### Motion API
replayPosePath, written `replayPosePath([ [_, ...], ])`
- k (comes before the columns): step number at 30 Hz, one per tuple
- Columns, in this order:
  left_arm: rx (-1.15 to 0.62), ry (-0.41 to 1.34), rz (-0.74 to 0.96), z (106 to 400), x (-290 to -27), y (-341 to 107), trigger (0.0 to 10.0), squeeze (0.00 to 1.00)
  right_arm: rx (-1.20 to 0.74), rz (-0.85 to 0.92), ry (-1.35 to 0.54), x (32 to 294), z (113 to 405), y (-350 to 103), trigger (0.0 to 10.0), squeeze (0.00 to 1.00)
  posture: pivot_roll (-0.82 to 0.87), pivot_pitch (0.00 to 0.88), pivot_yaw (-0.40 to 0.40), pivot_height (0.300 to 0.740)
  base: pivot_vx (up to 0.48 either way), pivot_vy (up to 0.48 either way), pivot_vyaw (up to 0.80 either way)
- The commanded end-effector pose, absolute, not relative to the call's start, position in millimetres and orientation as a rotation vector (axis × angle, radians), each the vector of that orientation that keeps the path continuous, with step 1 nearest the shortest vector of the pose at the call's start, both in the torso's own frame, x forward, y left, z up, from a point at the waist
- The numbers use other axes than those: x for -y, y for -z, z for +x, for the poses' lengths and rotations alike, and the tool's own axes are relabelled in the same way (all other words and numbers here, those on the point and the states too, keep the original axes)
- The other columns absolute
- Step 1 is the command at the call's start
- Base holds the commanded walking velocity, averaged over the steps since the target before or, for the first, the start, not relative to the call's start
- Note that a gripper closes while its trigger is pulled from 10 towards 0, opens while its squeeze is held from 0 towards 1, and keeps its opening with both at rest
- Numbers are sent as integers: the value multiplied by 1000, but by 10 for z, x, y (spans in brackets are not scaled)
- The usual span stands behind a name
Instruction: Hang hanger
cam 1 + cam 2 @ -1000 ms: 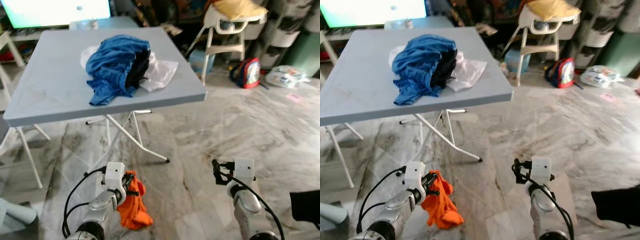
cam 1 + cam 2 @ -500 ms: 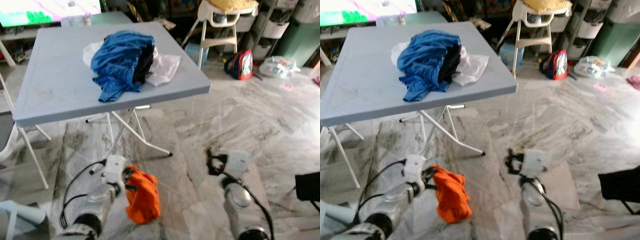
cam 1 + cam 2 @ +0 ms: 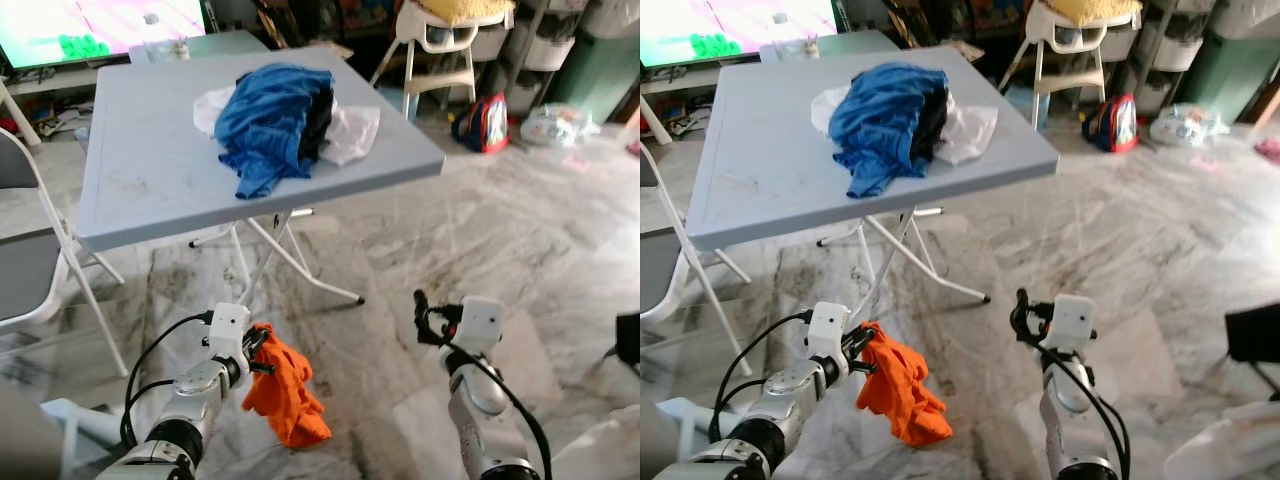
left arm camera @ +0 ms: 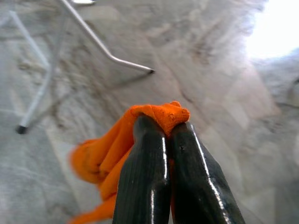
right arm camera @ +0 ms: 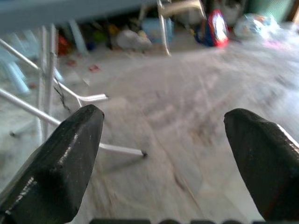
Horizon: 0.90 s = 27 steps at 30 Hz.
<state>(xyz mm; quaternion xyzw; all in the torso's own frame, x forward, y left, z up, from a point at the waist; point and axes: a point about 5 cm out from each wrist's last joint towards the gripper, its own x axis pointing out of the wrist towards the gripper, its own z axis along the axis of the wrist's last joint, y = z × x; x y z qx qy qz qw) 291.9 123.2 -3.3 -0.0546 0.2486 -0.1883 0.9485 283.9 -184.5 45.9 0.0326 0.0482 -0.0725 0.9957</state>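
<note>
My left tool (image 4: 166, 140) has its two black fingers pressed together on a fold of an orange cloth (image 3: 288, 388), which hangs low over the marble floor (image 3: 520, 230) at about 7 o'clock from where I stand, just short of the desk's (image 3: 150, 170) crossed legs. My right tool (image 5: 163, 140) is spread wide with nothing between its fingers, held out over the floor at about 5 o'clock. I can make out no hanger anywhere, so I judge the step in hand to be carrying this cloth along while I look for the hanger and a rail. To do that well I would keep the pinch firm, since only a small fold is gripped and most of the cloth dangles free, and lift the arm a little so the cloth clears the floor and the desk legs. The pile of blue clothes (image 3: 275, 120) on the desk at 12 o'clock may cover something; I cannot tell what lies under it. A grey chair (image 3: 30, 250) at 10 o'clock is cut off by the edge, and whether the cloth's lowest tip touches the floor is hard to judge.
</note>
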Motion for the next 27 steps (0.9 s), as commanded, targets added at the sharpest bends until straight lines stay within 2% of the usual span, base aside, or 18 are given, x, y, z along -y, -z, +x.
replayPosePath([
  [1,-509,378,-85,2939,-1312,19,10000,0,-88,83,148,1820,2844,-489,10000,0,-73,82,41,740,0,296,0],
  [4,-505,375,-86,2949,-1323,9,10000,0,-93,87,155,1828,2829,-484,10000,0,-72,85,44,740,0,276,0],
  [11,-448,397,-135,2992,-1336,-64,10000,0,-106,97,159,1830,2795,-477,10000,0,-68,89,38,740,0,0,0],
  [15,-439,414,-164,2989,-1333,-72,10000,0,-110,89,149,1835,2788,-484,10000,0,-64,96,29,740,0,0,-750],
  [27,-435,416,-178,2966,-1337,-57,10000,0,-115,80,139,1848,2796,-515,10000,0,-63,111,22,740,260,0,-800],
])
